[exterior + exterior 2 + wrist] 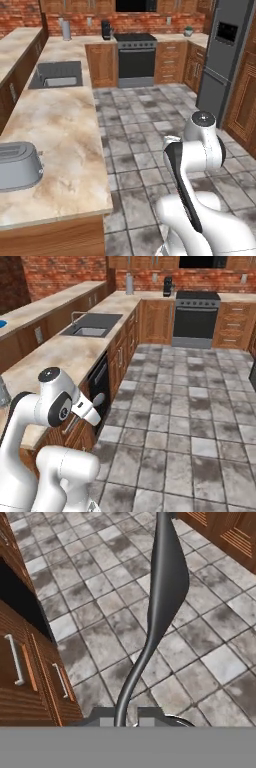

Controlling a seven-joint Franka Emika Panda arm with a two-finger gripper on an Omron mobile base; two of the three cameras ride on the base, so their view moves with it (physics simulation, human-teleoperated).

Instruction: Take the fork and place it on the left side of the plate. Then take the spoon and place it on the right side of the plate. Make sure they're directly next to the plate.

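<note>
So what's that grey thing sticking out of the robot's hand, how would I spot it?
Follow the white arm to its tool, out over the tiled floor beside the wooden cabinets. Clamped there is the spoon: a slim grey metal handle widening into a rounded oval bowl.

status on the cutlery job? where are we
Gripper is shut on the spoon, carried over the floor tiles, away from the counter. Left: set it directly right of the plate. Fork placement can't be confirmed here; only a blue sliver shows at the frame edge.
</note>
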